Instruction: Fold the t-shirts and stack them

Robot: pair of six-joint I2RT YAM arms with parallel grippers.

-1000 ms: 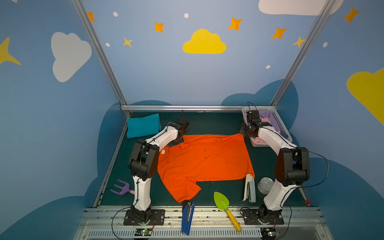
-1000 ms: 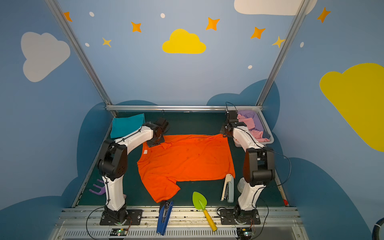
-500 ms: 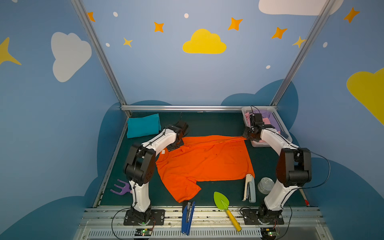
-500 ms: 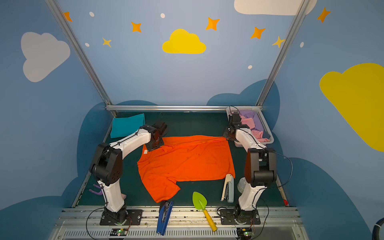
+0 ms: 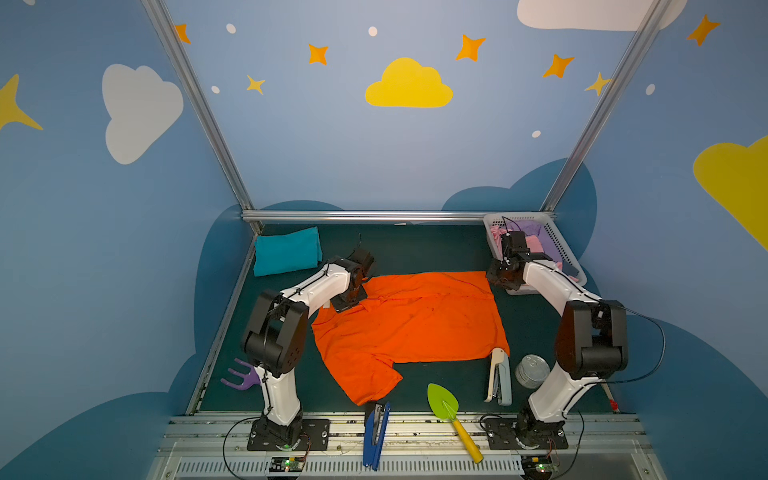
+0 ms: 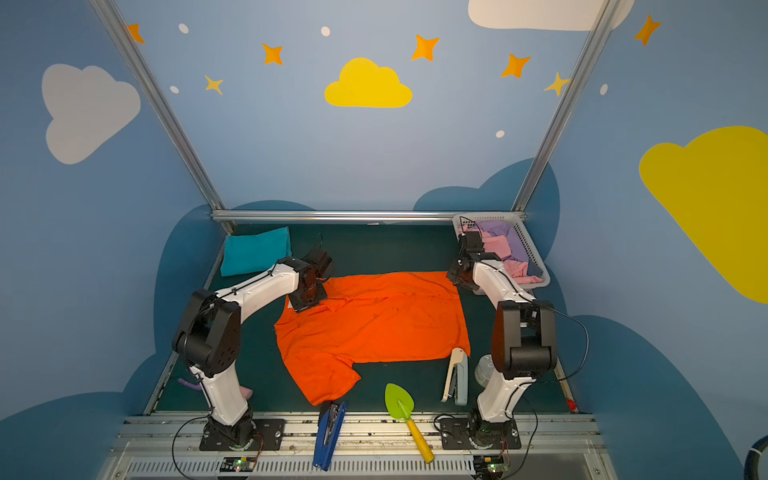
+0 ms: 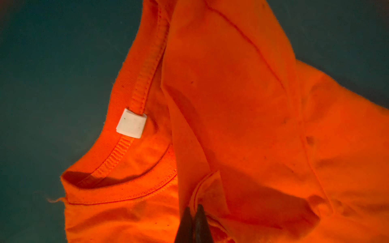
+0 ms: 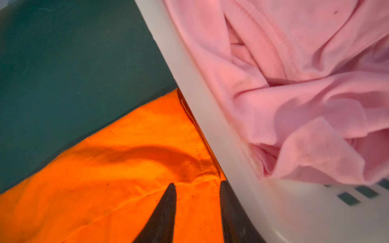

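Left claw [image 7: 193, 210] closed, pinching a fold of the orange t-shirt [image 5: 409, 320] near its collar. Right claw [image 8: 197, 186] part open over that shirt's corner, beside white basket [image 8: 210, 126]. Shirt spread mid-frame on green bench [image 5: 415, 249]; teal t-shirt [image 5: 286, 255] folded, upper left. Blue cloud-painted walls [image 5: 374, 158].

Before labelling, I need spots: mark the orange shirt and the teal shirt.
orange shirt [image 5: 411, 328]: in a top view, its middle.
teal shirt [image 5: 286, 251]: in a top view, its middle.
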